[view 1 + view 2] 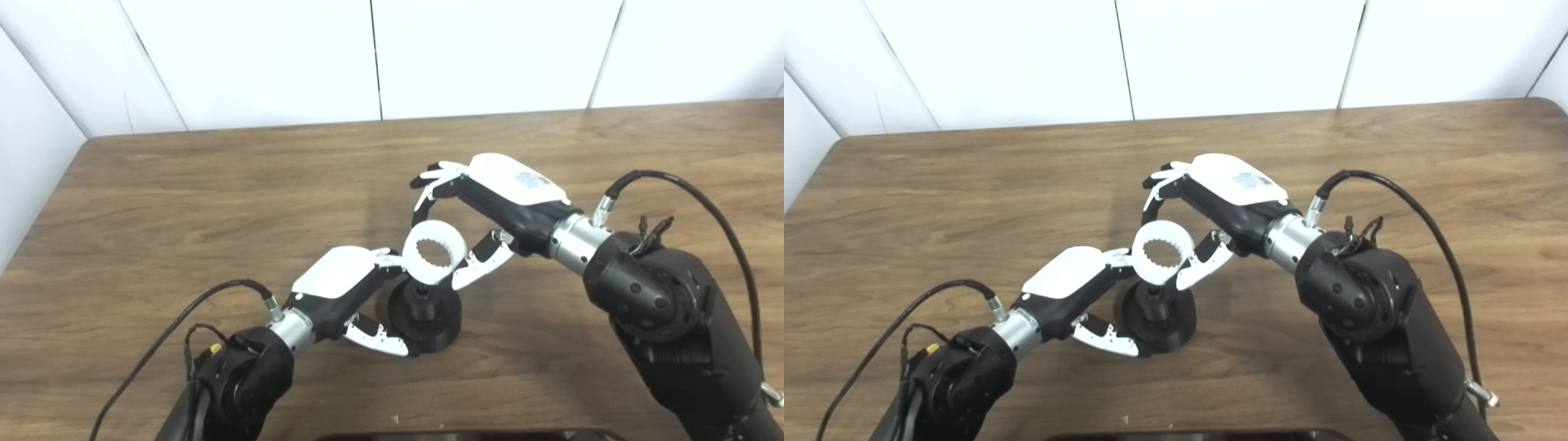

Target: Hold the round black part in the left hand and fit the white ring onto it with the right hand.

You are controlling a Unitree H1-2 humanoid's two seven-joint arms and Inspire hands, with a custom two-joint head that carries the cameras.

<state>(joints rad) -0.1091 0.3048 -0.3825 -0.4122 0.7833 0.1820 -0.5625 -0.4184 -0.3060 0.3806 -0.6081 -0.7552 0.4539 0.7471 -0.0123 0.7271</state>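
Observation:
The round black part (427, 318) stands on the wooden table (184, 202) near the front middle, with a short hub on top. My left hand (352, 288) is shut on it, thumb at the front rim and fingers behind. My right hand (484, 205) is shut on the white ring (434, 253), pinched between thumb and fingers. The ring has a toothed inner edge and hangs tilted just above the black part's hub, not touching it. The same shows in the right eye view: ring (1163, 252), black part (1159, 318).
A dark object's edge (465, 435) shows at the bottom of the picture. Cables loop from both forearms. White wall panels stand behind the table's far edge.

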